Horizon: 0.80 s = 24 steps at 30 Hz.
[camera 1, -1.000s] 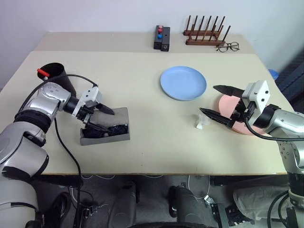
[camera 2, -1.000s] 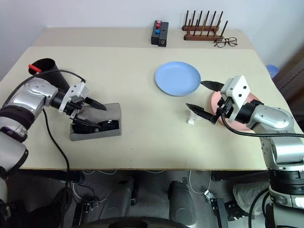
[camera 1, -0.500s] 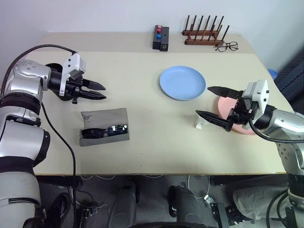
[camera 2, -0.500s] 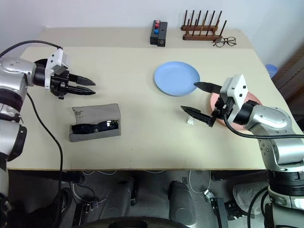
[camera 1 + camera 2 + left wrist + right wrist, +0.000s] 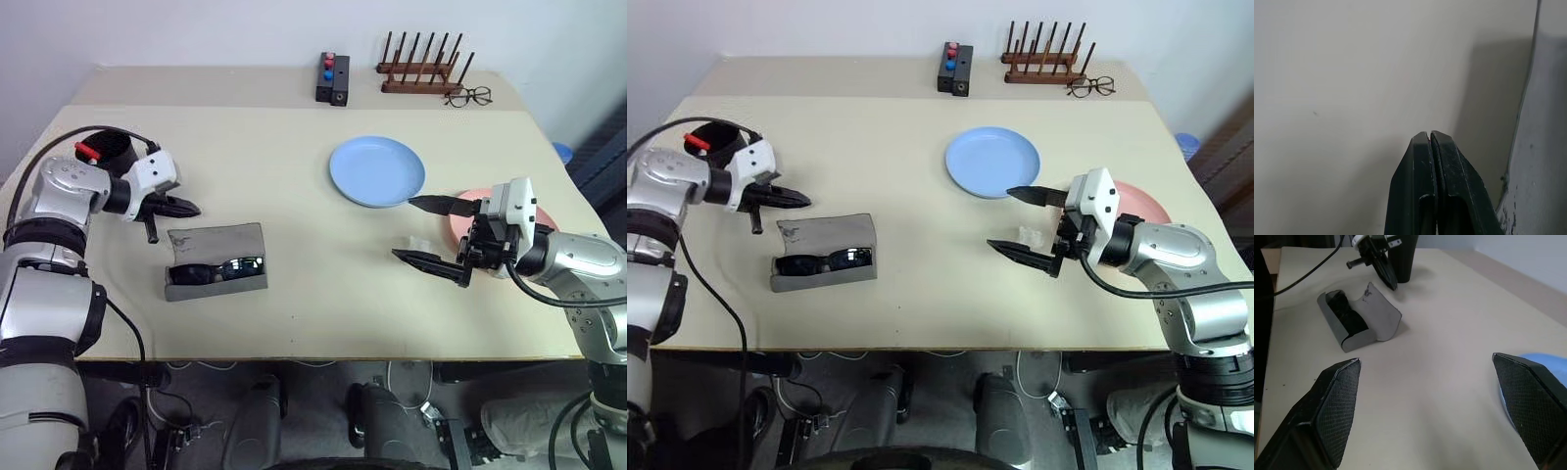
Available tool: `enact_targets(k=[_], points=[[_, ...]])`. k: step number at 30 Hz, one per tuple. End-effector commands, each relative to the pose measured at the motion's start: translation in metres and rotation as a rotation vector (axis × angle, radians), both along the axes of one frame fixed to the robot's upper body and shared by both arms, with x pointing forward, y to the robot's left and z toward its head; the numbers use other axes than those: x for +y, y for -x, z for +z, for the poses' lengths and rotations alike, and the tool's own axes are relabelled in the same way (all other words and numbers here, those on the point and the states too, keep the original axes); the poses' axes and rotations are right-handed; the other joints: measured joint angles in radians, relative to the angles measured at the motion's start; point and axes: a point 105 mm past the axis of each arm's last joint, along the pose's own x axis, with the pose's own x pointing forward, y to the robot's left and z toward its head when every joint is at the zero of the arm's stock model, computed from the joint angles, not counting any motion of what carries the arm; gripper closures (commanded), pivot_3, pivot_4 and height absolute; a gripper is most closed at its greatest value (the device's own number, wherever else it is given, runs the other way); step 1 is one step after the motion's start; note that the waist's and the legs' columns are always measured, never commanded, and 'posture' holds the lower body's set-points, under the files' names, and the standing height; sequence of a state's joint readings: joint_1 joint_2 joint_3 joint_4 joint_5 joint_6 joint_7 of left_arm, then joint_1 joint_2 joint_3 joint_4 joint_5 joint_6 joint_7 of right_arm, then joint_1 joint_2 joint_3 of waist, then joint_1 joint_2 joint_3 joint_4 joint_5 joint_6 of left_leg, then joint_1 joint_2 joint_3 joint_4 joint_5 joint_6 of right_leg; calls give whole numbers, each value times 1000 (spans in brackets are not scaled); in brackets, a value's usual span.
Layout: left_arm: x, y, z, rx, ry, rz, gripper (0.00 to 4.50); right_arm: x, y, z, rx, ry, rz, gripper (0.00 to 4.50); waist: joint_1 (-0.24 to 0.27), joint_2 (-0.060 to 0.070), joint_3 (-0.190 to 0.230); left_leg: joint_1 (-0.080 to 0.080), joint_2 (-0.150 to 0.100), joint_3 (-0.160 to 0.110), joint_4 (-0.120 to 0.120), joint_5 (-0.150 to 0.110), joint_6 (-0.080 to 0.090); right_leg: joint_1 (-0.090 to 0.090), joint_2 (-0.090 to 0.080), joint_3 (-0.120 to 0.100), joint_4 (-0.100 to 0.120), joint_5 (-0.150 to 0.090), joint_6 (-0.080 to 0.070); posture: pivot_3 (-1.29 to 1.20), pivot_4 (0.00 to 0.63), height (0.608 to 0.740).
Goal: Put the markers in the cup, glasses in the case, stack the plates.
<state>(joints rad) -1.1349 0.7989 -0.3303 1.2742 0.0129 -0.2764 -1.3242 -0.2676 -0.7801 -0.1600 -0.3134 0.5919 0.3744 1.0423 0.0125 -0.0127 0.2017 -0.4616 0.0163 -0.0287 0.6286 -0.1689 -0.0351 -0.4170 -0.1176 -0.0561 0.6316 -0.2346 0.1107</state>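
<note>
Left pincer [image 5: 186, 208]: clenched on nothing, just off the case's ten o'clock corner.
Right pincer [image 5: 1027, 224]: spread wide, empty, at nine o'clock of the pink plate [image 5: 1144, 205].
Sunglasses [image 5: 214, 269]: lay inside the open grey case [image 5: 217, 244]; done.
Markers: a red cap [image 5: 87, 150] showed in the black cup [image 5: 108, 147]; the second one unclear.
Plates: blue plate [image 5: 377, 171] and pink lay apart on the worktop [image 5: 294, 137]; stacking remained.

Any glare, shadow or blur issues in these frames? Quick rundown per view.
Left eye view: even light, soft shadows, a small glint on the sunglasses in the case. Left wrist view: shut left gripper soft and close to the lens, its shadow falling on the table. Right wrist view: the open right gripper's fingers loom large and fairly crisp; the case is softer.
</note>
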Motion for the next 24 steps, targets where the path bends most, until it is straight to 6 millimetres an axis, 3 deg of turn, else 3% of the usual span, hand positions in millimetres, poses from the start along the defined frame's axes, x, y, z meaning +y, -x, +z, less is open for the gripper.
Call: enact_targets(k=[1, 9, 24], points=[[-3, -4, 6, -54, 6, -6, 4486, 3, 7, 11, -23, -10, 32, 94, 0, 0, 0, 0, 0, 0, 0, 0, 0, 0, 0, 0, 0, 0, 0, 0, 150, 740], [-13, 3, -17, 10, 7, -65, 4486, 8, 13, 21, 17, -85, 59, 94, 0, 0, 0, 0, 0, 0, 0, 0, 0, 0, 0, 0, 0, 0, 0, 0, 150, 740], [-21, 23, -9, 111, 47, -230, 4486, 7, 19, 31, 51, -181, 69, 94, 0, 0, 0, 0, 0, 0, 0, 0, 0, 1, 0, 0, 0, 0, 0, 0, 150, 740]])
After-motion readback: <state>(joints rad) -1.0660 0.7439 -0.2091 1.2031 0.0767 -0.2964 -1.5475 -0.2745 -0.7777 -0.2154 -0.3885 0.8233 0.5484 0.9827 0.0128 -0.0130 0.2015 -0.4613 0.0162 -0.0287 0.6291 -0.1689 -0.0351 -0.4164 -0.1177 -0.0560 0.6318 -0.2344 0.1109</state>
